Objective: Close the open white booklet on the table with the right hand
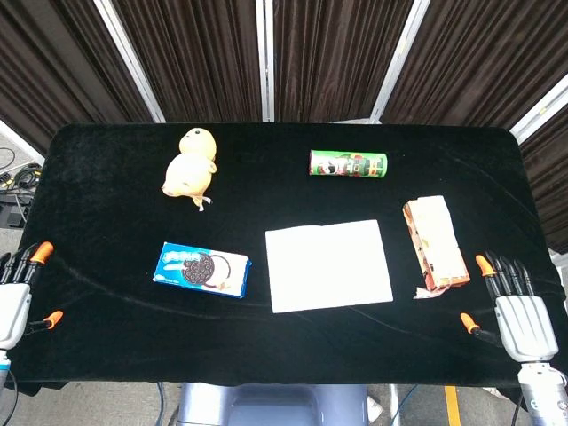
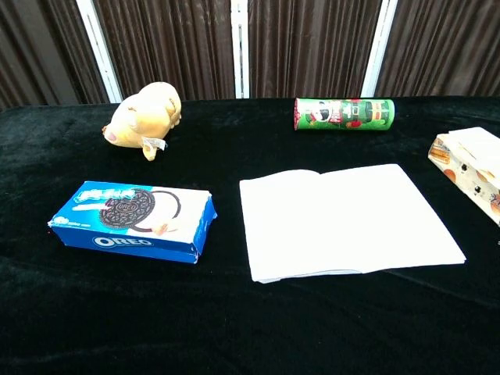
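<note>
A white booklet (image 1: 328,264) lies flat near the middle of the black table, its blank pages facing up; the chest view shows the booklet (image 2: 344,221) with a faint fold near its far edge. At the table's front right corner my right hand (image 1: 515,306) hovers with its fingers spread and nothing in it, well to the right of the booklet. My left hand (image 1: 18,288) hovers at the front left edge, fingers apart and holding nothing. Neither hand appears in the chest view.
A blue Oreo box (image 1: 201,270) lies left of the booklet. A yellow plush toy (image 1: 189,166) sits at the back left, a green can (image 1: 348,164) lies on its side at the back, and a tan snack packet (image 1: 434,243) lies between booklet and right hand.
</note>
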`<state>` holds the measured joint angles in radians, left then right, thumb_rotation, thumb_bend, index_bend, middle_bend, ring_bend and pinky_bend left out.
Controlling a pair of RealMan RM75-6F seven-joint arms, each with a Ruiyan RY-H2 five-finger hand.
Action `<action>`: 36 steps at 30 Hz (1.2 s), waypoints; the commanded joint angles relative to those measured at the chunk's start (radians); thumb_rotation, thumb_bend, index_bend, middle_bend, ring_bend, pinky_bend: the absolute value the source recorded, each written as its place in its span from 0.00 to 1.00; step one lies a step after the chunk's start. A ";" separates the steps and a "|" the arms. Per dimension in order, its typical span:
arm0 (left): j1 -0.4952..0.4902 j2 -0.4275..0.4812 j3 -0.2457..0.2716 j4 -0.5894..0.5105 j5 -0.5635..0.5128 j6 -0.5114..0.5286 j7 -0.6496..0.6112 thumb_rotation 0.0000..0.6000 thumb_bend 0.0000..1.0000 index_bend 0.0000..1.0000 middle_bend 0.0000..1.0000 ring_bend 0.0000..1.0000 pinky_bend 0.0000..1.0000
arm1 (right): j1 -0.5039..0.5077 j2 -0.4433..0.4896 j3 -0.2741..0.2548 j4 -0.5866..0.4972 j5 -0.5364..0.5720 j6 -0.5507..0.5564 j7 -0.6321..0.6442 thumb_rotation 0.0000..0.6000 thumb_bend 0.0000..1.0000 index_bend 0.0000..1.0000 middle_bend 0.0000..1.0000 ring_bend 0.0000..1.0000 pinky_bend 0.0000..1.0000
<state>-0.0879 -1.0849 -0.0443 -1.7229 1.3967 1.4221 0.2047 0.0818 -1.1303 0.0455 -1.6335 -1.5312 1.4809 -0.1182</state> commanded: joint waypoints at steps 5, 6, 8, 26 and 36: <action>-0.002 0.006 0.002 -0.001 0.001 0.008 -0.009 1.00 0.11 0.00 0.00 0.00 0.00 | 0.003 -0.003 -0.003 0.001 0.004 -0.012 0.001 1.00 0.16 0.00 0.00 0.00 0.00; -0.001 0.006 0.002 -0.002 0.005 0.011 -0.011 1.00 0.11 0.00 0.00 0.00 0.00 | 0.003 -0.003 -0.004 0.001 0.003 -0.012 0.003 1.00 0.16 0.00 0.00 0.00 0.00; 0.000 0.007 0.004 -0.002 0.009 0.014 -0.014 1.00 0.11 0.00 0.00 0.00 0.00 | 0.003 -0.003 -0.004 -0.001 0.003 -0.013 0.006 1.00 0.16 0.00 0.00 0.00 0.00; 0.006 0.004 -0.004 0.002 -0.009 0.024 -0.023 1.00 0.12 0.00 0.00 0.00 0.00 | 0.086 -0.041 -0.026 0.052 -0.127 -0.074 0.202 1.00 0.16 0.00 0.00 0.00 0.00; 0.008 -0.001 -0.004 0.007 -0.008 0.031 -0.019 1.00 0.12 0.00 0.00 0.00 0.00 | 0.199 -0.117 -0.083 0.020 -0.268 -0.189 0.277 1.00 0.09 0.00 0.00 0.00 0.00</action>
<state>-0.0796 -1.0860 -0.0484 -1.7163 1.3888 1.4530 0.1857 0.2621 -1.2248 -0.0250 -1.6026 -1.7826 1.3179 0.1592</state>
